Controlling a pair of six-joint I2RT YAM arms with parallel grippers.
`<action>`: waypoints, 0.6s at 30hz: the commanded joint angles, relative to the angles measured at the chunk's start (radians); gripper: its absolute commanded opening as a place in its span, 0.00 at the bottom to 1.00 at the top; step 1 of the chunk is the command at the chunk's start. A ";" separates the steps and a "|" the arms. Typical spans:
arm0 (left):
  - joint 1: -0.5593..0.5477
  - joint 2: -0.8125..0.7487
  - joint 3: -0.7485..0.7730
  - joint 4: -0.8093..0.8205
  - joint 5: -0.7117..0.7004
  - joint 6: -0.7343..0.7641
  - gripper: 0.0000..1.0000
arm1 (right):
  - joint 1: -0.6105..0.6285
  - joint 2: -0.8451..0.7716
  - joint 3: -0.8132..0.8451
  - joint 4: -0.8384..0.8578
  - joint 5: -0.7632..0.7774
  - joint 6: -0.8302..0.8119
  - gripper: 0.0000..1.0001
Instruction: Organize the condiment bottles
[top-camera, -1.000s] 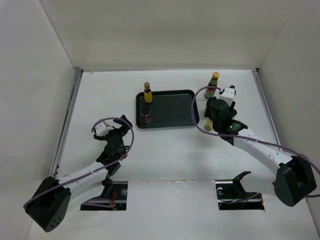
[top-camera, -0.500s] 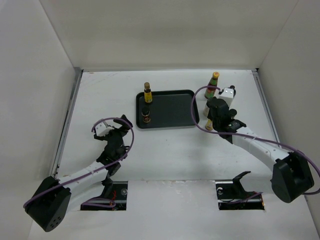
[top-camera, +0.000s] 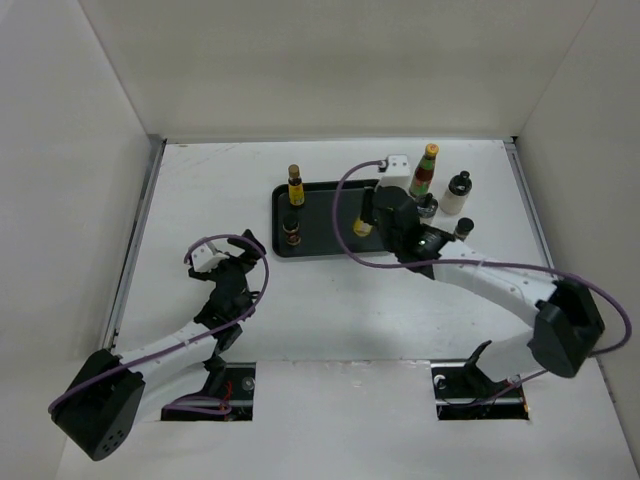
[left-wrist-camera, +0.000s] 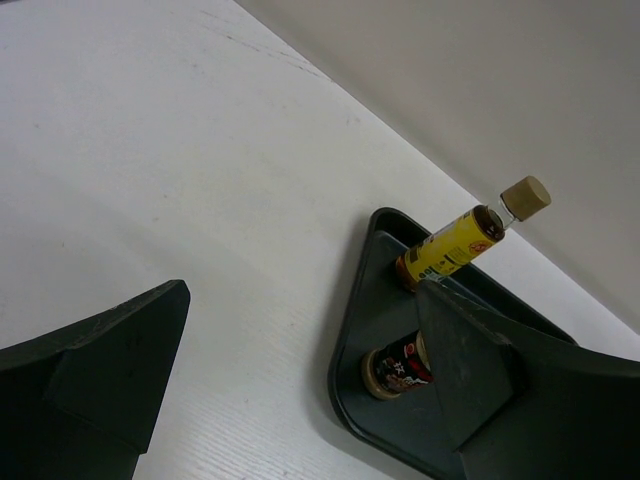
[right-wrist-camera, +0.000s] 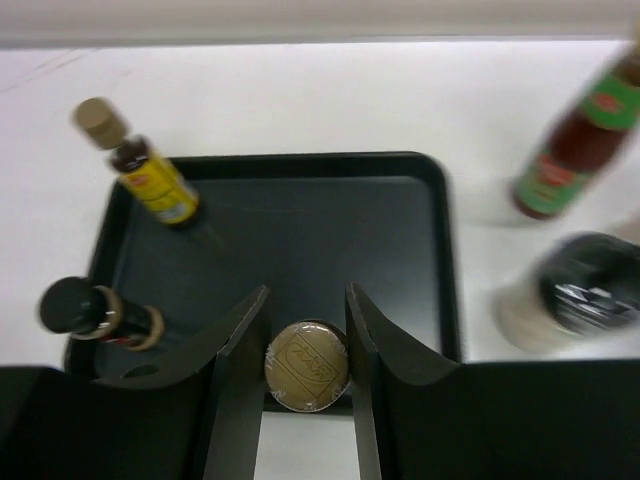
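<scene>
**Right arm brings a bottle over the tray**

Since a moment ago, the right arm has swung left, away from the bottles beside the tray. Now it is over the tray's near right part, and it has brought one small bottle along. Nothing else has moved.

Nearest, the left tool (top-camera: 225, 258) sits low over the bench (top-camera: 330, 320). It is spread wide, with nothing in it.

Next comes the right tool (right-wrist-camera: 305, 330). It is squeezed narrow on the tan-capped bottle (right-wrist-camera: 307, 367) and holds it by the top. The bottle is just over the near edge of the black tray (top-camera: 335, 215). I cannot tell if its bottom touches the tray yet.

Farther back, two bottles stand on the tray's left side. They are the short dark jar (top-camera: 291, 228) and, behind it, the tall yellow bottle (top-camera: 295, 186).

To the right of the tray, four more wait on the bench. They are the small dark jar (top-camera: 463, 228), the shaker (top-camera: 428, 207), the white bottle (top-camera: 457, 193) and, farthest, the red bottle (top-camera: 425, 170) with its yellow-orange cap.

The held bottle looks small and light, hard and smooth. It is likely glass, so it could slip or break. It is thin and tall, so it may tip over easily. A good place to hold it is round the neck, just under the cap, where the cap stops it sliding down. It should go down slowly and straight up.
</scene>
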 joint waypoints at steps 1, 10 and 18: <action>0.008 -0.006 0.003 0.051 0.016 -0.008 1.00 | 0.049 0.128 0.115 0.182 -0.085 -0.027 0.33; 0.010 -0.012 0.000 0.051 0.023 -0.006 1.00 | 0.112 0.401 0.308 0.247 -0.187 -0.047 0.33; 0.010 -0.009 0.000 0.051 0.023 -0.008 1.00 | 0.128 0.483 0.340 0.256 -0.195 -0.052 0.34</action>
